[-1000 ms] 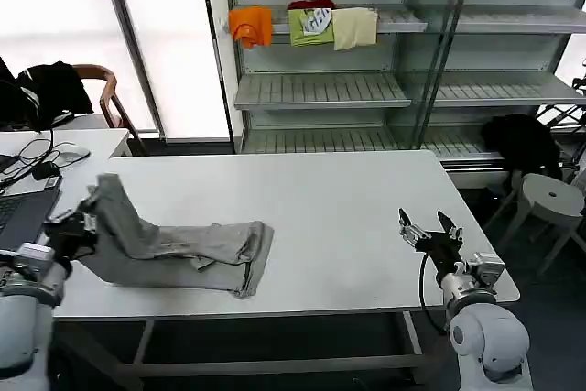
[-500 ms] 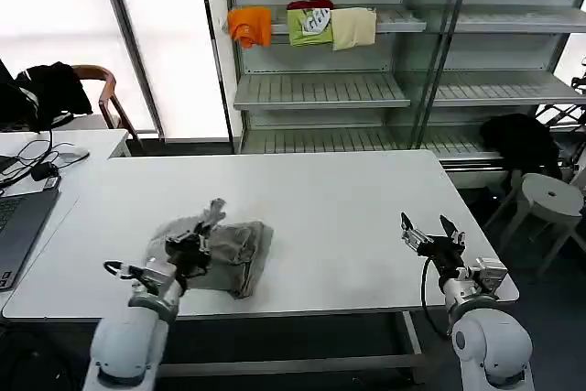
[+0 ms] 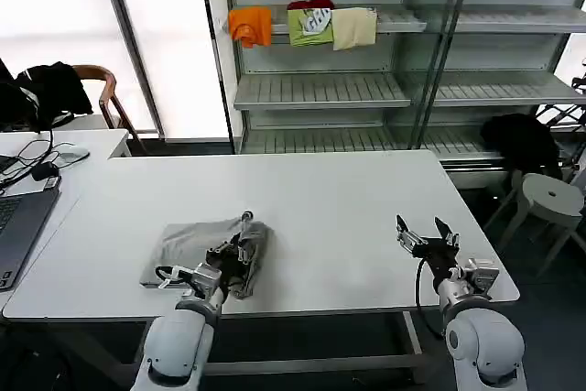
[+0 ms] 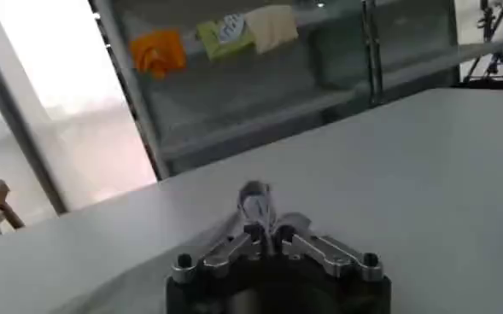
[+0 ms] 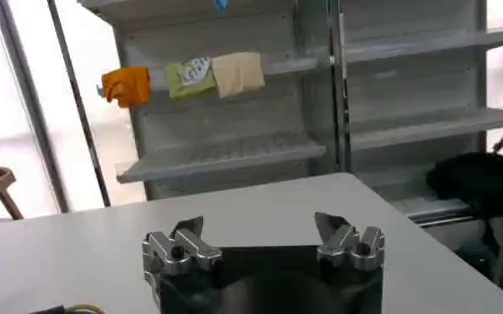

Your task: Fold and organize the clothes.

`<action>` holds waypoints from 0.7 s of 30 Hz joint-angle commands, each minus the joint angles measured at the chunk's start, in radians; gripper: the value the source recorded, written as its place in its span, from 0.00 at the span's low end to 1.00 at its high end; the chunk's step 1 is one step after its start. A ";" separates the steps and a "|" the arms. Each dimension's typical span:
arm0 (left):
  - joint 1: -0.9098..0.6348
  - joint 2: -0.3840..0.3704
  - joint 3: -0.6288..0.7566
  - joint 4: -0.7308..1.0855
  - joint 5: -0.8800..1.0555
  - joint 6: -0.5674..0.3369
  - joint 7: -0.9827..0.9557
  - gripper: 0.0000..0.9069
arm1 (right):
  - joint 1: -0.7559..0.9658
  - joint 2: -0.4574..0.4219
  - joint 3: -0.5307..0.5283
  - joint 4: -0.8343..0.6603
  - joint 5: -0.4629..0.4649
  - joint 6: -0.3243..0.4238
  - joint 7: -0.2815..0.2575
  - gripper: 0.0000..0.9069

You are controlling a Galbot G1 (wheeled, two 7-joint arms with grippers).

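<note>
The grey shirt [image 3: 203, 246] lies half-folded on the surface [image 3: 330, 199], near its front edge. The left gripper [image 3: 240, 243], jaws pinched on a fold of the shirt, looks mid-fold; next it should lay that fold flat and release. The right gripper [image 3: 422, 234] waits, jaws open.

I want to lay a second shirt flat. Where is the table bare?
Bare: the wide stretch of table between the folded grey shirt and the right gripper, and the far half toward the shelves. Crowded: the near left, where the left gripper pinches the shirt's edge.
</note>
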 commanded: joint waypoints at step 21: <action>-0.010 0.101 -0.237 -0.106 -0.418 -0.051 0.021 1.00 | -0.006 -0.004 -0.004 -0.001 -0.021 0.003 0.001 1.00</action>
